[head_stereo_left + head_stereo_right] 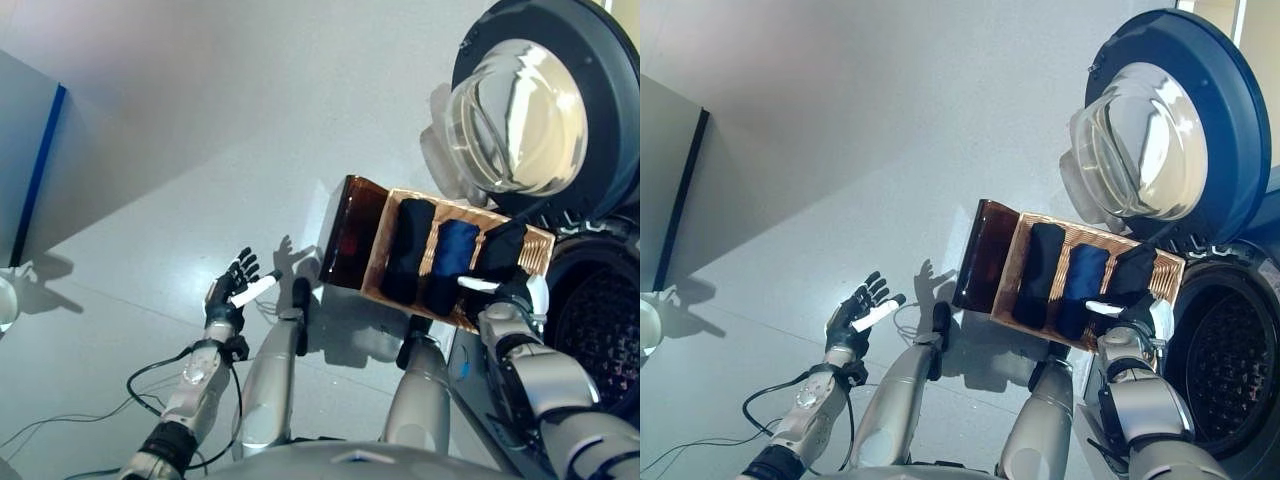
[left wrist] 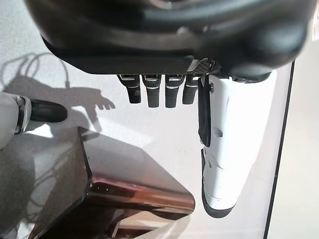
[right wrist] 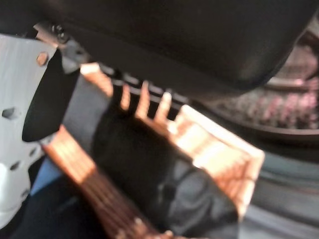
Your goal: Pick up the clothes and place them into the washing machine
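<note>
A copper-brown basket (image 1: pixel 365 245) stands on a glossy brown stool before the washing machine and holds three rolled clothes: a black one (image 1: pixel 408 250), a blue one (image 1: pixel 452 252) and a second black one (image 1: pixel 506 246) nearest the machine. My right hand (image 1: pixel 512 296) is on that end garment (image 3: pixel 149 164). Its fingers lie open against the bunched cloth, which rises above the basket's rim, and its white-covered thumb (image 1: pixel 478 284) lies alongside. My left hand (image 1: pixel 235 285) hangs open over the bare floor to the left of the basket, fingers (image 2: pixel 152 92) straight and holding nothing.
The washing machine's round door (image 1: pixel 530 110) stands open above the basket. Its dark drum (image 1: pixel 600 320) opens right beside my right hand. A grey panel with a blue edge (image 1: pixel 40 170) stands at the far left. Grey floor (image 1: pixel 200 130) lies beyond the basket.
</note>
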You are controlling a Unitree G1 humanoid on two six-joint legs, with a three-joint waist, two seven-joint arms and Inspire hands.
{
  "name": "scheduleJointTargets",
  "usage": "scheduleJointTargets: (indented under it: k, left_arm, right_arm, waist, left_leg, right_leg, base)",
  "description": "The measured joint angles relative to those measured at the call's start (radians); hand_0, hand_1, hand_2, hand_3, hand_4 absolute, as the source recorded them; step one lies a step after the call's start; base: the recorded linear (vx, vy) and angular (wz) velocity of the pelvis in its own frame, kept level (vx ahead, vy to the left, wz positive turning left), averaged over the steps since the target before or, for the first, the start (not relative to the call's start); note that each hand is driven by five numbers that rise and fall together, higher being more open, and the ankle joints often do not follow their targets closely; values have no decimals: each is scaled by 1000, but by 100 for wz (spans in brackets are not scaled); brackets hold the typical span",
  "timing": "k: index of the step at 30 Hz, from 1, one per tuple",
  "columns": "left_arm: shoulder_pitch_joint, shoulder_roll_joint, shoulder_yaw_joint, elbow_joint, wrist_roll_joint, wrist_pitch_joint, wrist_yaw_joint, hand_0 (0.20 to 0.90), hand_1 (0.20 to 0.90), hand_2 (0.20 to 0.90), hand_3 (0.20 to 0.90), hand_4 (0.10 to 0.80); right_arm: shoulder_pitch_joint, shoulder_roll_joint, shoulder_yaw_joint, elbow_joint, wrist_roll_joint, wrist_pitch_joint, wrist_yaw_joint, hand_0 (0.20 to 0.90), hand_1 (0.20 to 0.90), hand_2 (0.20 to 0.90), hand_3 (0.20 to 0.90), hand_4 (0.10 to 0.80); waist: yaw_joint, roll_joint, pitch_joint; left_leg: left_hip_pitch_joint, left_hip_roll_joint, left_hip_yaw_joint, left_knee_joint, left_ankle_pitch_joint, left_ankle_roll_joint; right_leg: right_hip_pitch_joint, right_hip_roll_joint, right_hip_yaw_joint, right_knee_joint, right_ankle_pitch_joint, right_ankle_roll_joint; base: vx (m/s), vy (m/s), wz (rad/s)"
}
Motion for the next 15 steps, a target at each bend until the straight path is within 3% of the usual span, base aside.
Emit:
scheduleJointTargets:
  k: [9,15]
  left_arm:
    - [7,1,2,-5,-1,0,-3,900,900,900,900,800]
    - [8,2,6,-8,-1,0,-2,900,900,900,900,800]
  right_arm:
    - [2,-3,-24,-6,2,1,2,900,900,900,900,800]
    - [3,-4,-38,-10,12,-3,3,900,900,900,900,800]
  waist:
    - [1,6,-12]
    - [1,11,-11]
  left_leg:
    - [-36,1,22,28,-4,1]
    - [-89,3,20,113,-43,0]
  right_leg:
    - [-66,-7,31,48,-10,-5]
    - [-139,-16,62,161,-65,-11]
  base:
    - [-6,-7,-5]
    - [-4,-11,0]
